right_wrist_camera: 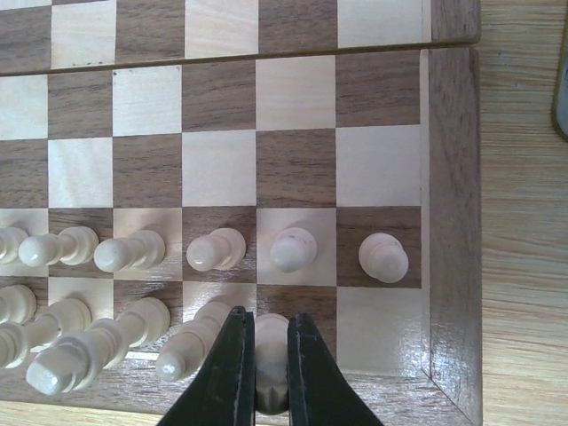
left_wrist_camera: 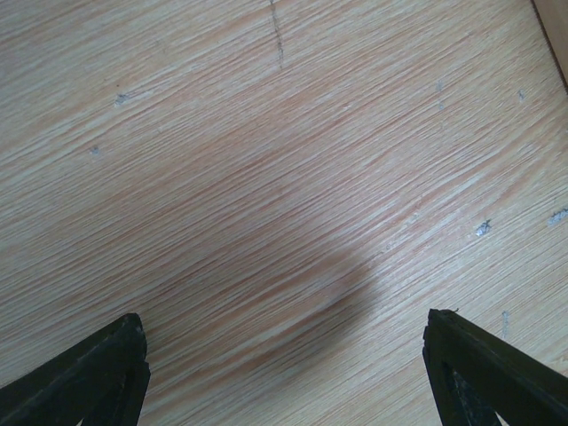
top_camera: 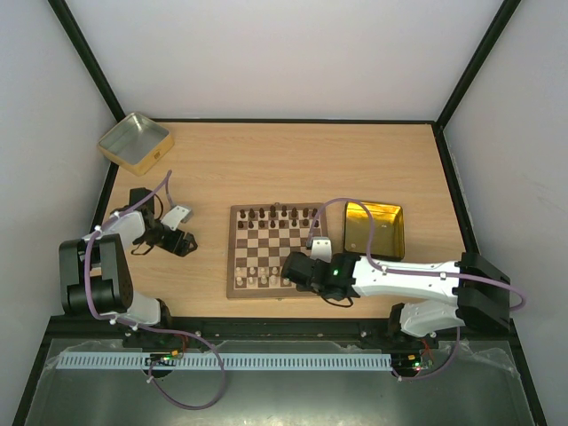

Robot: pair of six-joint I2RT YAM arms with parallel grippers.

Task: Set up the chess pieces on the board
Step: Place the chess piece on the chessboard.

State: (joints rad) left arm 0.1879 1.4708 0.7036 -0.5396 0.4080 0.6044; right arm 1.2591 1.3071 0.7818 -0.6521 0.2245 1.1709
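right gripper (right_wrist_camera: 268, 319): clamps cream wooden chess piece (right_wrist_camera: 271, 373), near row | left gripper (left_wrist_camera: 284, 359): wide

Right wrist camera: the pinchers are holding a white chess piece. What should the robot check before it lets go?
1. Grip: right gripper shut on the white piece: ok.
2. Square: piece over the dark back-row square beside the corner: ok.
3. Base resting on the board: cannot tell, fingers hide it.
4. Room ahead: nearest pawn stands clear of the gripper: ok.
5. Is the corner square filled: not ok, empty.
6. Other arm: left gripper open over the table, off the board: ok.
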